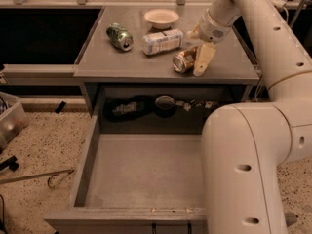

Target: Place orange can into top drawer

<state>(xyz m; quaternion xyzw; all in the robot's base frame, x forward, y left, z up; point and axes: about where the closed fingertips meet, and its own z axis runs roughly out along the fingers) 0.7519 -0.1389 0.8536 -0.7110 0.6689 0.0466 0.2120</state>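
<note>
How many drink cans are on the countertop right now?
2: the green can back left, the orange can front right, beside the gripper. None appears hidden.

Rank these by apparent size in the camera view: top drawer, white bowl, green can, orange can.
top drawer
white bowl
green can, orange can: too alike to rank
The gripper is beside the orange can.

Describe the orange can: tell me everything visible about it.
The orange can is a small, shiny orange-gold metal drink can with a silvery end. It lies on its side on the grey cabinet top, near its front right, end turned towards the camera. The gripper sits close beside it, on the picture's right; contact cannot be told. It is not yet in the top drawer.
</note>
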